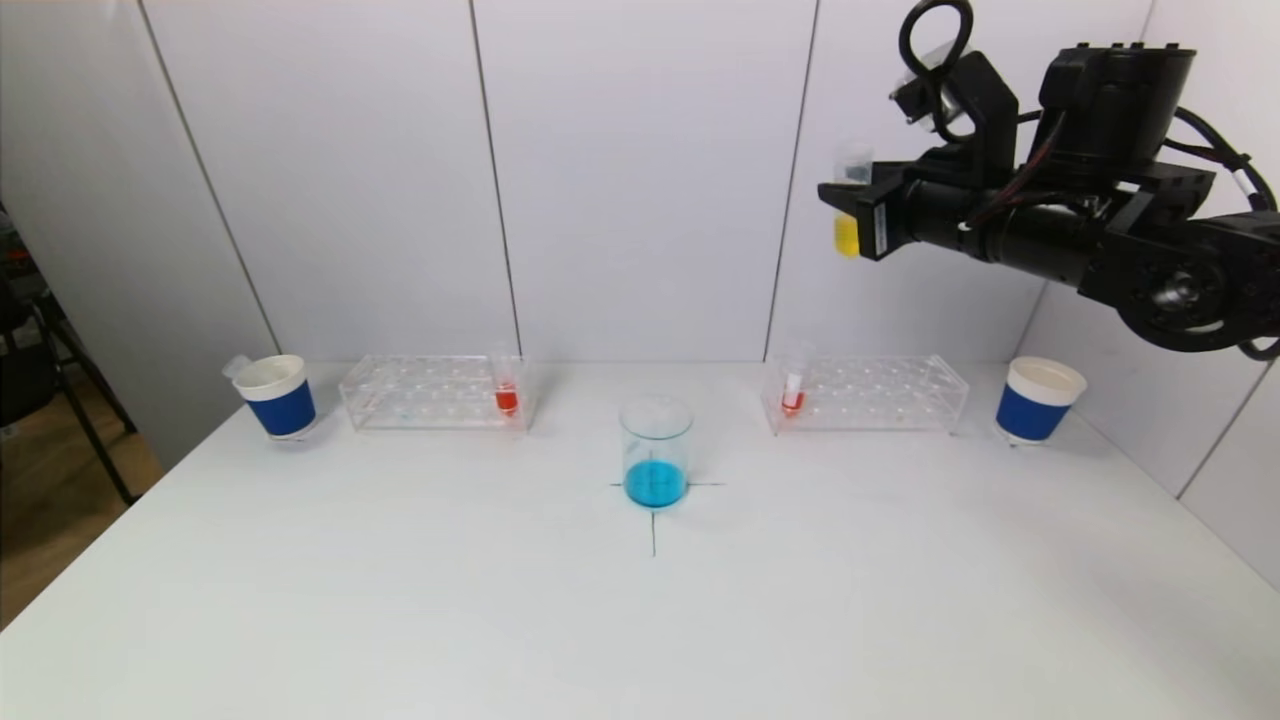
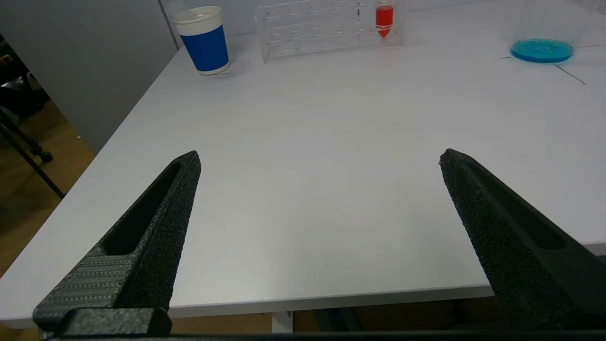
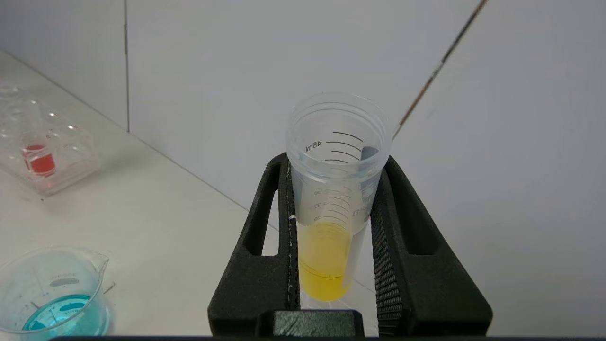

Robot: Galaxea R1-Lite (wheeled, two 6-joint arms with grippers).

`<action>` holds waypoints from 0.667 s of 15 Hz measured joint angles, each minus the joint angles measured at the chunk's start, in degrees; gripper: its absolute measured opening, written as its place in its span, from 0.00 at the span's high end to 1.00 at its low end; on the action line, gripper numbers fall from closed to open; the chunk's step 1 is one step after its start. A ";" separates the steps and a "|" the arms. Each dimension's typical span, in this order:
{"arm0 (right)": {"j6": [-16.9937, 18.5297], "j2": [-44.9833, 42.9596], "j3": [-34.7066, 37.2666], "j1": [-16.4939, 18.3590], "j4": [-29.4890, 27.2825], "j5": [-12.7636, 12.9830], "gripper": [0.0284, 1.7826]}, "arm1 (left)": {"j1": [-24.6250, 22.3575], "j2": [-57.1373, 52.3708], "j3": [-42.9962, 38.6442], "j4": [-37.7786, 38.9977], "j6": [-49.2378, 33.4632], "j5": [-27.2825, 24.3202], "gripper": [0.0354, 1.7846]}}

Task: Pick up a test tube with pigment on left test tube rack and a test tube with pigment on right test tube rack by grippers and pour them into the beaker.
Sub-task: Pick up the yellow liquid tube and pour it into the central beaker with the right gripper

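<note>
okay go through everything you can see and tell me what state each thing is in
Right gripper: shut on yellow tube, raised above right rack.
Yellow tube: upright, open, part full.
Left gripper: open, empty, raised at the table's front edge.
Beaker: upright, blue liquid inside.
Left rack: one red tube.
Right rack: one red tube.
Cups: upright.

The robot's right arm was matte black, built of blocky and cylindrical housings, with black cables looping above its wrist. The right gripper had wedge-shaped slotted fingers with ribbed inner pads; the left gripper showed grainy black tapered fingers.
</note>
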State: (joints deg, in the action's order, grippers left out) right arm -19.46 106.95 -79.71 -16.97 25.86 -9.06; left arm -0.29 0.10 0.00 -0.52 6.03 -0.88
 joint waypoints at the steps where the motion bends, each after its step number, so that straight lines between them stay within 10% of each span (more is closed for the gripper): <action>1: -1.93 0.72 -0.35 -0.37 0.13 -1.99 0.73 | 0.00 0.00 0.00 0.00 -0.02 0.00 0.01; 10: -15.69 11.52 -7.79 -2.01 -0.11 -16.96 0.73 | -0.01 0.00 0.00 0.01 -0.06 0.00 0.01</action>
State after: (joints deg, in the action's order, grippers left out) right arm -35.15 118.47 -87.50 -18.98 25.75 -26.01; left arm -0.30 0.10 0.00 -0.51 5.97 -0.88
